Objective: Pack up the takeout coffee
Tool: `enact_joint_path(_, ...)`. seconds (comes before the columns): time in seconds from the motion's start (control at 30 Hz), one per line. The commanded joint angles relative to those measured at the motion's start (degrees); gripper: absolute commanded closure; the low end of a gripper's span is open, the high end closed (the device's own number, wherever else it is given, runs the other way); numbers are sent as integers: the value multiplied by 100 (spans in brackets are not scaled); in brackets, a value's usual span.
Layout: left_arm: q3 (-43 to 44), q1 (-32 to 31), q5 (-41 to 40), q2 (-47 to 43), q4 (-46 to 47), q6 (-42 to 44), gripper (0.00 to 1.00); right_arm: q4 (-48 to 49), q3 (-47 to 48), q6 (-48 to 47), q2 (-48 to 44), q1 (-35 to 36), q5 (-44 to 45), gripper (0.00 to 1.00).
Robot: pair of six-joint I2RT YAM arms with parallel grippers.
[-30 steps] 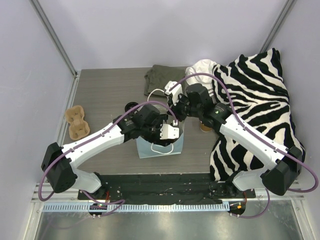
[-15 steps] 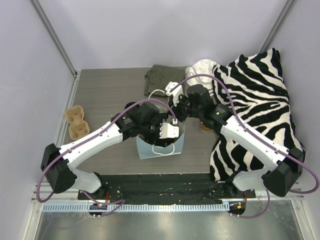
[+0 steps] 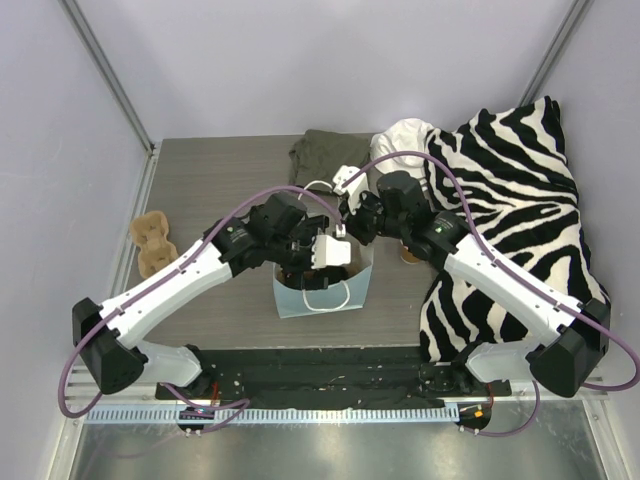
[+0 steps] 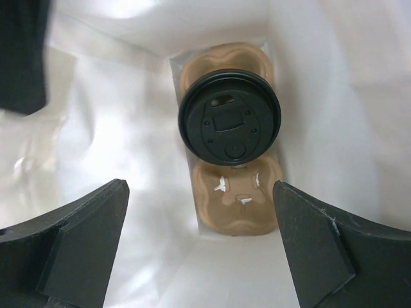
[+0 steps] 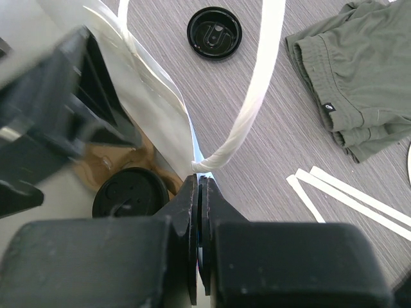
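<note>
The takeout coffee (image 4: 229,115), a cup under a round black lid, stands in the right slot of a brown pulp carrier (image 4: 237,206) at the bottom of the blue paper bag (image 3: 320,296), white inside (image 4: 321,96). My left gripper (image 4: 198,187) is open and empty, above the bag's mouth (image 3: 330,250), looking straight down on the cup. My right gripper (image 5: 199,181) is shut on the bag's back rim right below a white rope handle (image 5: 250,109), at the bag's far edge (image 3: 347,218). The lid also shows inside the bag in the right wrist view (image 5: 130,192).
A second pulp carrier (image 3: 153,243) lies at the left. A loose black lid (image 5: 215,32) lies on the table beyond the bag. Green clothing (image 3: 322,157), a white cloth (image 3: 405,135) and a zebra blanket (image 3: 510,200) fill the back and right. A tan cup (image 3: 408,254) stands by the blanket.
My left gripper has drawn back up and slightly away from the bag's inside, and the left arm has swung left. The right gripper keeps its hold on the rim.
</note>
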Motion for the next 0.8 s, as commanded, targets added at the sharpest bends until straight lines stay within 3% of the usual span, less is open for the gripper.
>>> enact_joint_path(0.0,380,50,158,-305,-177,-210,0,103,-43,-44,-133,-21,164,99)
enact_joint_path(0.77,2489,797,404,-42,-880,-1589,0,120,79,35,-37,-83,85,99)
